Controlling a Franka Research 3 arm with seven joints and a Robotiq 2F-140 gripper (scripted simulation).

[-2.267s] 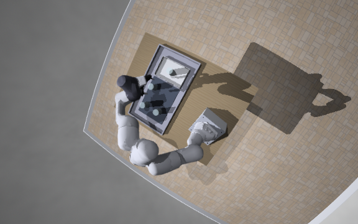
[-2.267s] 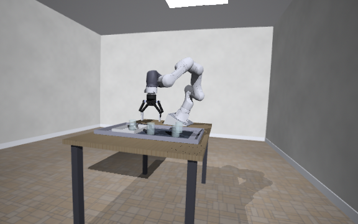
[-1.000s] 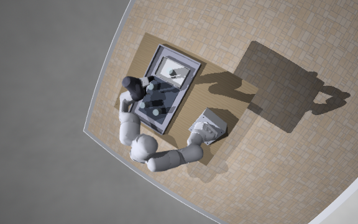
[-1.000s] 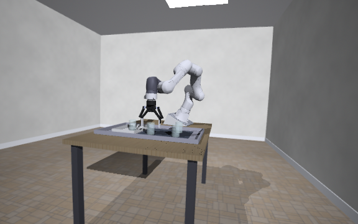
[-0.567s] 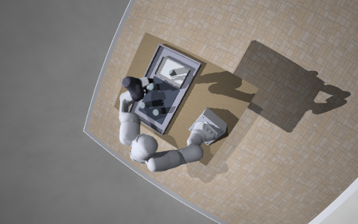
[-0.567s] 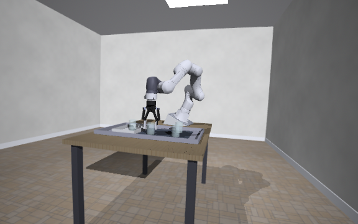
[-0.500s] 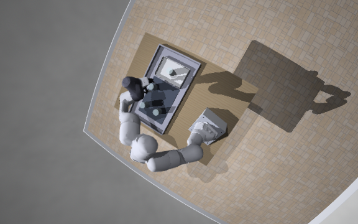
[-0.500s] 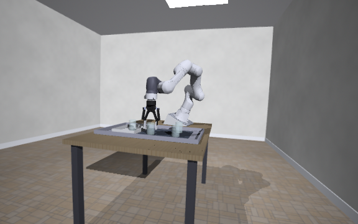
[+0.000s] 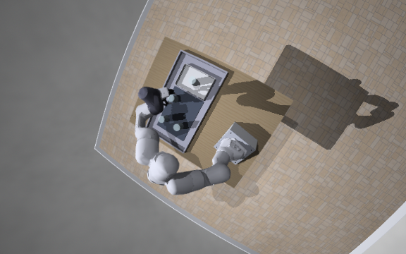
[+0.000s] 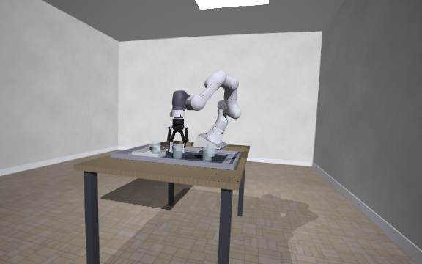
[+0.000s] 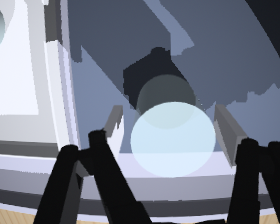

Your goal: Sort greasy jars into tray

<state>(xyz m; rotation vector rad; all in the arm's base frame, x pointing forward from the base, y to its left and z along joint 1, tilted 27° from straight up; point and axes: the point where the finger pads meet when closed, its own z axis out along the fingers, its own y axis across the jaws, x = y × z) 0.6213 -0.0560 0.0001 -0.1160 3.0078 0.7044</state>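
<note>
While three jars (image 9: 176, 127) (image 10: 177, 152) (image 11: 173, 140) occupy the mat (image 9: 185, 109) (image 10: 218, 158) (image 11: 231, 55), one stands trayed.

Your gripper (image 9: 168, 100) (image 10: 177, 149) (image 11: 169, 118) points down near the exterior frame's centre, its fingers partly open.

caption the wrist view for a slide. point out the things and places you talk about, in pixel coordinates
Gripper (image 9: 169, 97) (image 10: 177, 148) (image 11: 169, 118) partly open, its fingers on either side of a glass jar (image 9: 171, 98) (image 10: 177, 152) (image 11: 173, 142) on the dark mat (image 9: 193, 106) (image 10: 218, 158) (image 11: 231, 60)

A bright ceiling panel (image 10: 231, 4) lights the exterior view — hard, jagged shadows cross the floor (image 10: 152, 235) (image 9: 316, 183) — and the top view's outer edges bow
</note>
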